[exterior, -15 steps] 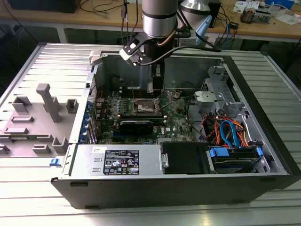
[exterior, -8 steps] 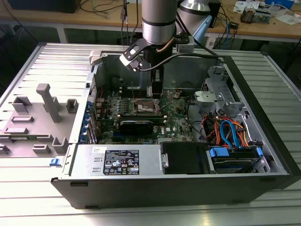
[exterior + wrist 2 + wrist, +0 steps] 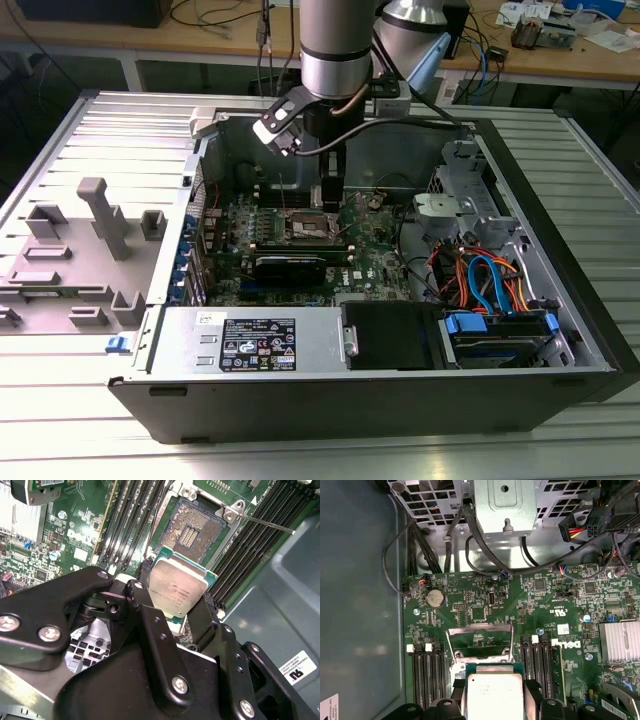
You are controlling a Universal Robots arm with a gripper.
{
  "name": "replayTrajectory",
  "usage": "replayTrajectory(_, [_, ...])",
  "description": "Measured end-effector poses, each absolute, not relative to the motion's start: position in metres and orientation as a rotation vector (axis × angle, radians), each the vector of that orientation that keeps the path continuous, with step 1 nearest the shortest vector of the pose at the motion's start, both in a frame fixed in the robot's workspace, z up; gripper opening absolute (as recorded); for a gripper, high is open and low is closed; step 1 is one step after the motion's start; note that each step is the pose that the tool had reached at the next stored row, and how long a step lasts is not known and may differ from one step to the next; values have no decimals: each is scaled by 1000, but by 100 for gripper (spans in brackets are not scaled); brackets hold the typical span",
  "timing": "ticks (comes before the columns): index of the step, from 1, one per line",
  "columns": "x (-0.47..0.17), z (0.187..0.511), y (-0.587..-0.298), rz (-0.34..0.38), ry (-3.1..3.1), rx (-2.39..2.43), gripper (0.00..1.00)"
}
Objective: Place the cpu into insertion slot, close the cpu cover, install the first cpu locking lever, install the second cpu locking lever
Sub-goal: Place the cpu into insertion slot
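One gripper (image 3: 175,607), clamped on the cpu (image 3: 179,582), hangs near the insertion slot (image 3: 192,527); the case (image 3: 300,405) lies on a ribbed metal table (image 3: 60,420), wooden bench (image 3: 570,62) behind.

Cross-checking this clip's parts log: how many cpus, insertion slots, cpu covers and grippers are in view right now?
cpu: 1
insertion slot: 1
cpu cover: 1
gripper: 1
Total: 4

Bright, even overhead light; glare washes out the cpu (image 3: 493,697) top (only soft shadows).
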State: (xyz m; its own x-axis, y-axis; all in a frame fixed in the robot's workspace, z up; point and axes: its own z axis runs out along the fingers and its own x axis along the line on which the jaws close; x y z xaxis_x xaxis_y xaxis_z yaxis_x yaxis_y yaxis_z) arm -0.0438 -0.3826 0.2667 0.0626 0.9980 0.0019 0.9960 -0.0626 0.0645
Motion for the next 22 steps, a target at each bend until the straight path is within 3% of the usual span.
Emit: replayTrajectory(22, [-44,260,-383,71,2132,2244,54])
